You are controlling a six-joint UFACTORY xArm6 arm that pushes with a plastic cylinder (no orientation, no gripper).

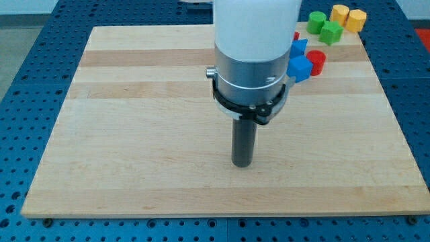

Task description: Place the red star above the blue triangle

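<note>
My tip [242, 163] rests on the wooden board [134, 134] near its middle, well below and to the left of all the blocks. A small red piece [295, 36], mostly hidden behind the arm, sits at the view's top right; its shape cannot be made out. Just below it is a blue block [299, 48] with a pointed outline, partly hidden by the arm. A second blue block [300, 68], cube-like, lies below that. A red round block [317, 60] touches the cube's right side.
Two green blocks [316, 21] [330, 32] and two yellow blocks [340, 13] [356, 19] cluster at the board's top right corner. The arm's white and silver body [252, 54] hides part of the board's top middle. A blue perforated table [27, 40] surrounds the board.
</note>
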